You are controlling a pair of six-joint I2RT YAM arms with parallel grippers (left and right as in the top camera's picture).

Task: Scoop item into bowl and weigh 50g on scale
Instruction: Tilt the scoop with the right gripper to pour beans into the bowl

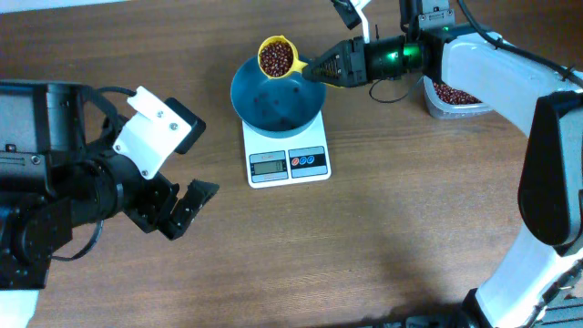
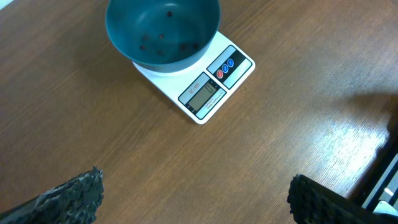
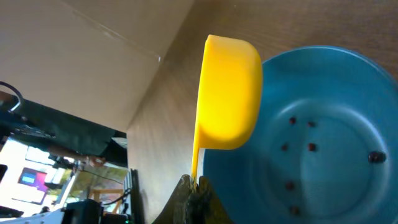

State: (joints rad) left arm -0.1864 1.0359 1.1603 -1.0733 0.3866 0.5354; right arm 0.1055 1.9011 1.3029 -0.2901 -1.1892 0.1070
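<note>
Where the table lay nearest the arms, left gripper (image 1: 189,208): hung low over the wood, pointed toward the scale. Its dark ridged fingers (image 2: 74,196) stood wide apart, closed on no object.
Table (image 1: 364,246): brown wood grain, glossy finish.
Scale (image 1: 288,162): white, nearly square, beyond the left gripper and well apart from it. Its display side faced the near edge.
Display (image 2: 205,94): grey panel, with digits too small to read.
Buttons (image 2: 224,68): one red and two blue, side by side just right of the display.
Bowl (image 1: 248,98): teal-blue, round and deep. It sat upright on the scale, covered the far part of the platform and overhung it on both sides.
Beans (image 3: 311,147): a few small dark red-brown ones lay scattered on the bowl's floor, apart from one another. The rest were in the scoop and the tub.
Tub (image 1: 446,112): clear plastic, on the table well right of the bowl. It was partly hidden under the right arm and held a layer of beans.
Right gripper (image 1: 321,68): reached in from the right at the bowl's far side, fingers clamped together on the scoop's handle.
Scoop (image 3: 227,93): yellow with a round cup, held mouth up over the bowl's far-left rim. It was filled with beans close to the brim. Whether its underside touched the rim could not be told.
</note>
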